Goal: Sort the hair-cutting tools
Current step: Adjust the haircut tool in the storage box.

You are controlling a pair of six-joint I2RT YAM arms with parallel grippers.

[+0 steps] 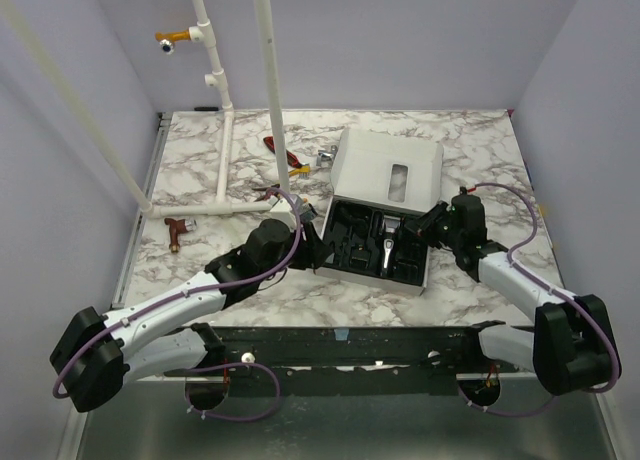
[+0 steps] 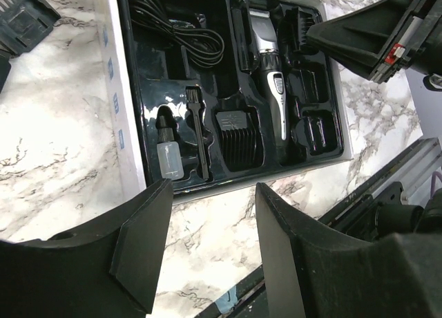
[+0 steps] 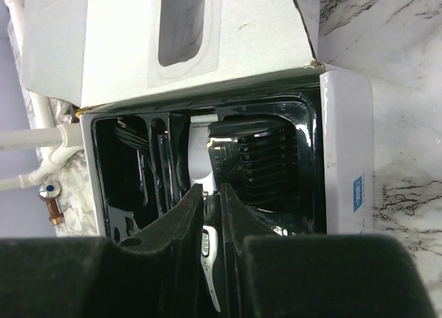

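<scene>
A white box point(image 1: 428, 270) holds a black tray point(image 2: 138, 104) with the hair-cutting tools. The slim clipper point(image 2: 273, 76) with a silver blade end lies in the tray's middle slot. A comb guard point(image 2: 238, 135), a small brush point(image 2: 197, 128), an oil bottle point(image 2: 168, 152) and a coiled cable point(image 2: 176, 27) lie beside it. My right gripper point(image 3: 212, 188) reaches into the tray, its fingers nearly closed just above the clipper point(image 3: 210, 252). My left gripper point(image 2: 213, 193) stands open over bare marble just in front of the box, nothing between its fingers. Another black guard point(image 2: 21, 17) lies outside the box.
The box's lid point(image 1: 385, 170) is folded back behind the tray. Red- and yellow-handled tools point(image 1: 285, 155) lie behind it, beside a white pipe frame point(image 1: 225, 150). A small reddish-brown T-shaped piece point(image 1: 177, 230) sits at the left. The two grippers are at opposite sides of the box.
</scene>
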